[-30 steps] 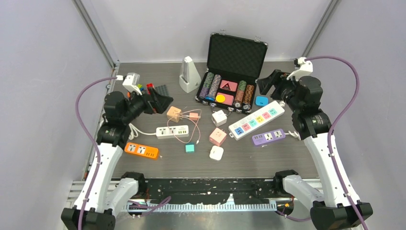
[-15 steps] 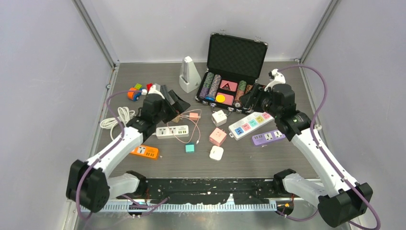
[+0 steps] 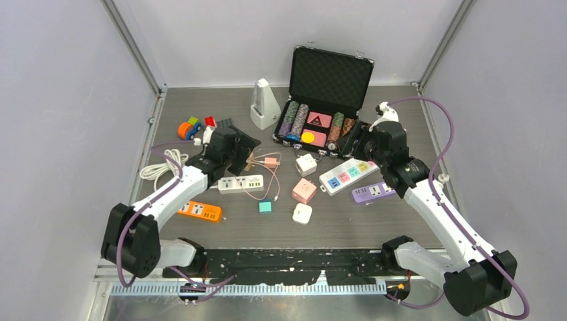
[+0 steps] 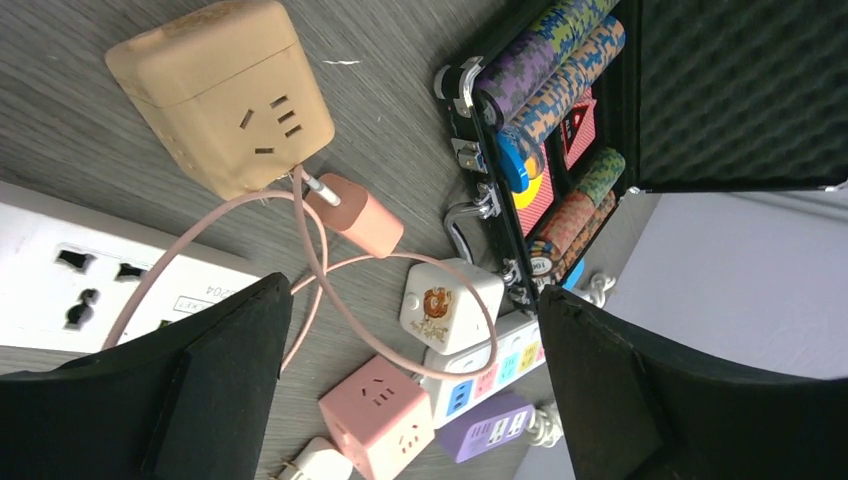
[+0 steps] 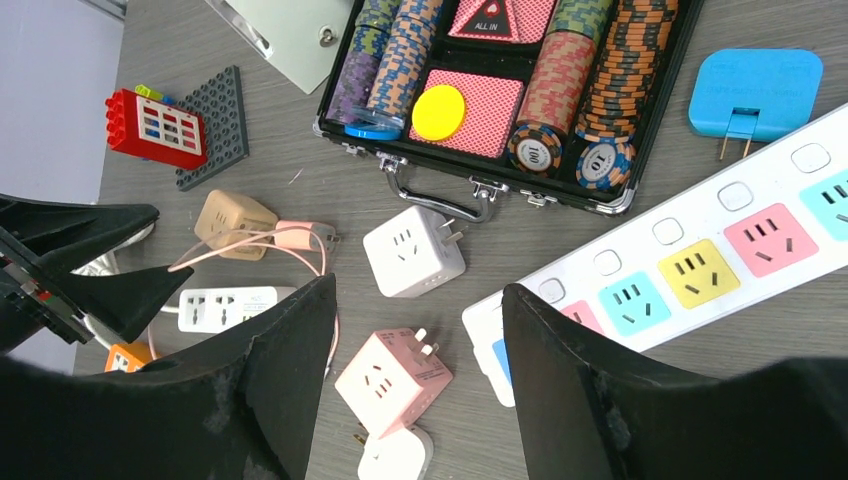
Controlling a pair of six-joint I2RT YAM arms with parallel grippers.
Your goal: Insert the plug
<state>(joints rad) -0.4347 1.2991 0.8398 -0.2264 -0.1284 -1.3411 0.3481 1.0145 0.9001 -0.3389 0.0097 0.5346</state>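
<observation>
My left gripper (image 3: 245,143) is open and empty, just above a tan cube socket (image 4: 220,95) with a pink plug (image 4: 357,215) on a pink cable beside it. A white power strip (image 3: 241,183) lies below it. My right gripper (image 3: 355,137) is open and empty, above the left end of a colourful power strip (image 5: 690,270). Between its fingers I see a white cube adapter (image 5: 412,252) and a pink cube adapter (image 5: 392,382) with its prongs up. A small white plug (image 3: 302,213) lies below these. A blue plug (image 5: 755,90) lies by the strip.
An open case of poker chips (image 3: 321,120) stands at the back, with a white metronome (image 3: 265,105) to its left. A purple strip (image 3: 374,192), an orange strip (image 3: 198,210), a teal square (image 3: 265,206), toy bricks (image 3: 189,127) and a coiled white cable (image 3: 160,167) lie around.
Both arms have swung in and down towards the middle. The left gripper has moved right to the tan cube. The right gripper has moved left to the colourful strip's end.
</observation>
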